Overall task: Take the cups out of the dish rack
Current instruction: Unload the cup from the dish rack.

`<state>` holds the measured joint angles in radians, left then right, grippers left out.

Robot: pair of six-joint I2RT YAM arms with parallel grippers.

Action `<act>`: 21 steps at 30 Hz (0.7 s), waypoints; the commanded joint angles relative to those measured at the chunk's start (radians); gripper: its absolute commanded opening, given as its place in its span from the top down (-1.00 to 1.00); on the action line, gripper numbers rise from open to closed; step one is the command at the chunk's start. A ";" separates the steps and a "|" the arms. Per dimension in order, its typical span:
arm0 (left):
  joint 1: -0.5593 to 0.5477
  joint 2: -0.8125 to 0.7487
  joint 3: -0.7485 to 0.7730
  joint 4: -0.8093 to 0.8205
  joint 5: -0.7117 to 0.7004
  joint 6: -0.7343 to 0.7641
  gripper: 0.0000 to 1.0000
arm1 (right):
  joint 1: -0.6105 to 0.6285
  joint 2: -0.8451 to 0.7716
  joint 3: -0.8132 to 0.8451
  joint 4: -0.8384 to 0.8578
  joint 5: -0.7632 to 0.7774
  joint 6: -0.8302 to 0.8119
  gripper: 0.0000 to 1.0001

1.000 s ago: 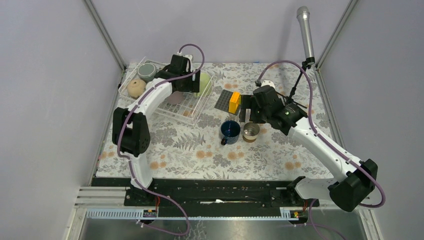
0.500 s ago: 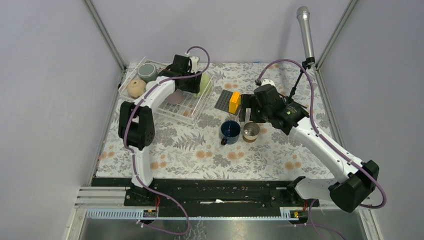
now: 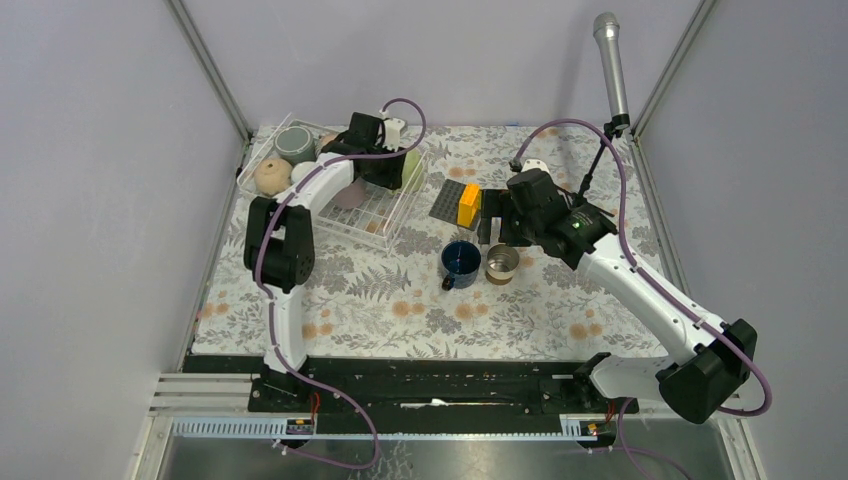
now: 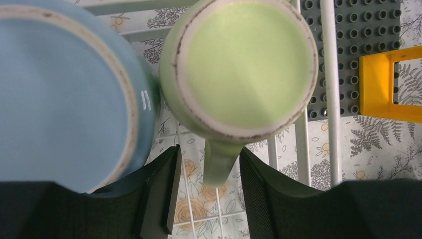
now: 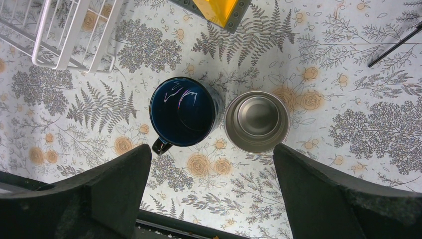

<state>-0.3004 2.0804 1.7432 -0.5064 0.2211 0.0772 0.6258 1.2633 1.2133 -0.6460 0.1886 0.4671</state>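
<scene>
The pale green mug (image 4: pixel 244 64) stands base-up, handle pointing back between my left fingers (image 4: pixel 159 199), spread either side. My right fingers (image 5: pixel 114 194) gape wide.

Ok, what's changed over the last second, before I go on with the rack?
The left arm swung right over the dish rack, carrying the left claw toward the pale green mug. Its fingers now straddle that mug's handle with a gap showing, so nothing is gripped yet. Unchanged: the right claw, open above the navy mug and steel mug on the table.
</scene>
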 commanded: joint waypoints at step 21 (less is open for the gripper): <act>-0.009 -0.068 -0.012 0.139 -0.024 0.026 1.00 | 0.008 -0.011 0.008 -0.003 -0.003 -0.001 -0.99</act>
<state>-0.3058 2.1265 1.7420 -0.4870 0.2306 0.0975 0.6258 1.2716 1.2133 -0.6464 0.1886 0.4671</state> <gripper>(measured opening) 0.186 0.994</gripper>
